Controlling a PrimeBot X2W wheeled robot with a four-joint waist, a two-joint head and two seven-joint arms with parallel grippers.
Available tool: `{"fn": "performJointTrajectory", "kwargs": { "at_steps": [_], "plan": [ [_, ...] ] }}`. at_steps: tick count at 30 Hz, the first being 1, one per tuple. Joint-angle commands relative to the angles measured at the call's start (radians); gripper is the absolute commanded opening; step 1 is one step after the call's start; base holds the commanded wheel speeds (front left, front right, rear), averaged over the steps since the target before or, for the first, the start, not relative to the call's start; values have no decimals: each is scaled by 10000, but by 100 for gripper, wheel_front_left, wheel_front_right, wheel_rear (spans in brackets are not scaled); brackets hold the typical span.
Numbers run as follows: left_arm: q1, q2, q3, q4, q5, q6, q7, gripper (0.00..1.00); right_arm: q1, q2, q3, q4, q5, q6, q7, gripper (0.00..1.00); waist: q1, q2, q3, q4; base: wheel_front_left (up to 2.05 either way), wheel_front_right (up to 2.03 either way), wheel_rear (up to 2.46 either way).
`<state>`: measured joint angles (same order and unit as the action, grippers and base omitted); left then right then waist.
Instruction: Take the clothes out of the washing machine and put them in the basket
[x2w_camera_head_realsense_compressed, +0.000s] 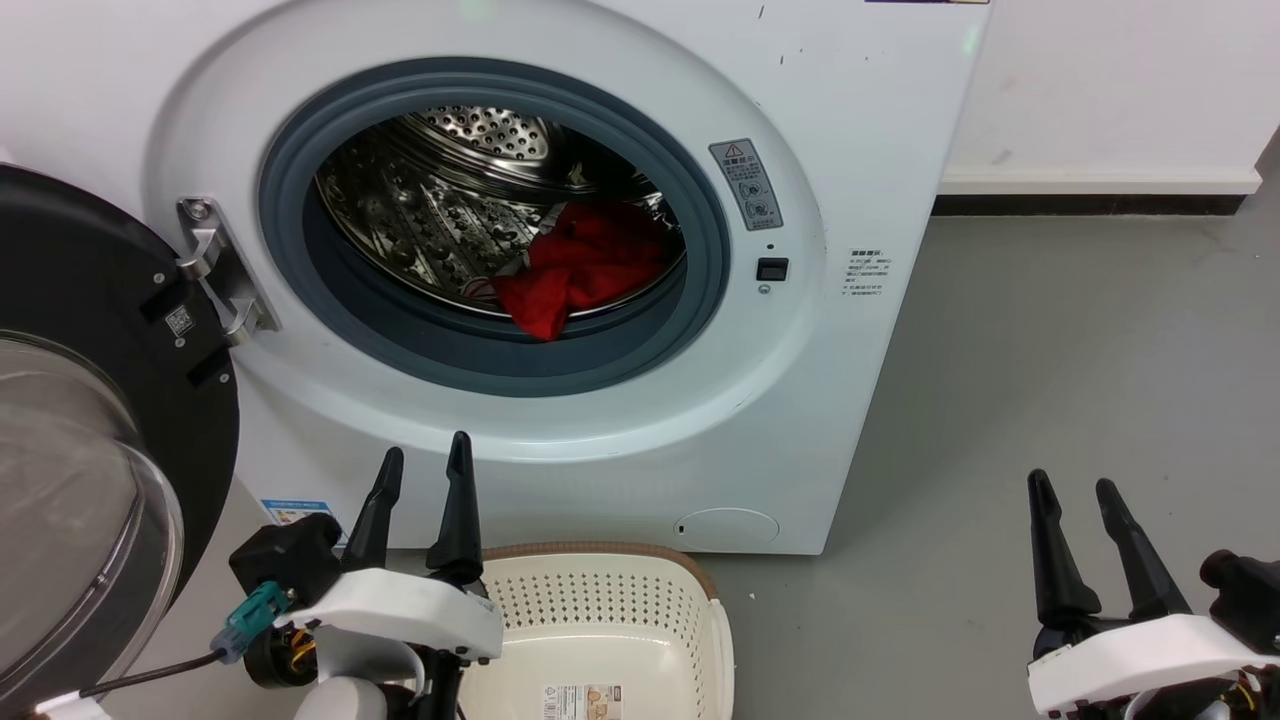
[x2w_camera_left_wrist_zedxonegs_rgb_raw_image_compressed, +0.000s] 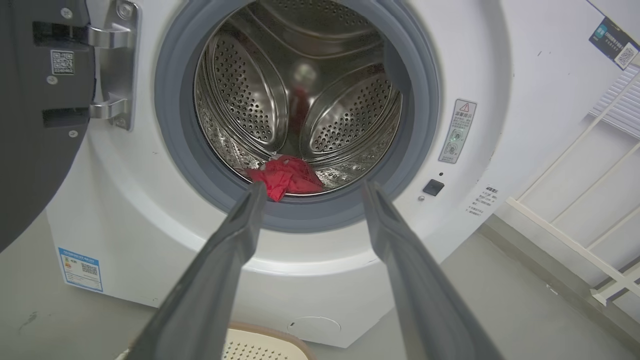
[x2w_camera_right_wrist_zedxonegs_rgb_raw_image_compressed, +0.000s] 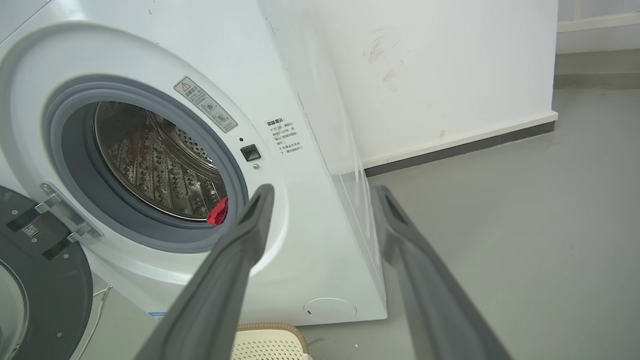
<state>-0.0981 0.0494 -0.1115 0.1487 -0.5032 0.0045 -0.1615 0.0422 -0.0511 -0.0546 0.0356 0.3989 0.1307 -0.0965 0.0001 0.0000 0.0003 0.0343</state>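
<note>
Currently the washing machine (x2w_camera_head_realsense_compressed: 850, 400) stands with its black-rimmed glass door (x2w_camera_head_realsense_compressed: 100, 330) swung fully open to the left on a metal hinge (x2w_camera_head_realsense_compressed: 215, 270). The red garment (x2w_camera_head_realsense_compressed: 580, 265) lies crumpled on the bottom of the perforated steel drum (x2w_camera_head_realsense_compressed: 440, 210), toward the front right, with its lowest fold hanging over the drum lip against the grey gasket (x2w_camera_head_realsense_compressed: 705, 260). The cream basket (x2w_camera_head_realsense_compressed: 600, 610) sits on the grey floor (x2w_camera_head_realsense_compressed: 1050, 350) directly before the machine, below the porthole. The left claw (x2w_camera_head_realsense_compressed: 426, 446) hovers just beside the basket's left rim, fingers spread apart and aimed at the porthole; in the left wrist view the garment appears between its fingertips, well beyond them. The right claw (x2w_camera_head_realsense_compressed: 1070, 482) hovers over the floor, well to the right of the machine, fingers likewise spread.
</note>
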Motion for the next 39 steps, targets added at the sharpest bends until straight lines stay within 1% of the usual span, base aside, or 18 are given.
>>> {"fn": "performJointTrajectory", "kwargs": {
  "at_steps": [1, 13, 24, 39],
  "plan": [
    [-195, 15, -23, -46, 355, 49, -100, 100, -7, 4, -24, -156, -284, 0, -6, 100, 0, 0, -1, 9, 0, 0, 0],
    [-290, 18, -115, 154, 1804, 159, -382, 100, 171, 8, -115, -323, -1509, 0, 50, 100, 0, 0, 6, 67, 0, 0, 0],
    [-331, 19, -247, 322, 2871, 218, -608, 100, 309, 11, -152, -500, -2466, -1, 10, 100, -1, 0, -1, 89, 0, 0, 0],
    [-326, 22, -316, 579, 3955, 379, -883, 100, 451, 15, -128, -691, -3535, -1, -1, 100, -1, 0, -37, 145, 0, 0, 0]
  ]
}}
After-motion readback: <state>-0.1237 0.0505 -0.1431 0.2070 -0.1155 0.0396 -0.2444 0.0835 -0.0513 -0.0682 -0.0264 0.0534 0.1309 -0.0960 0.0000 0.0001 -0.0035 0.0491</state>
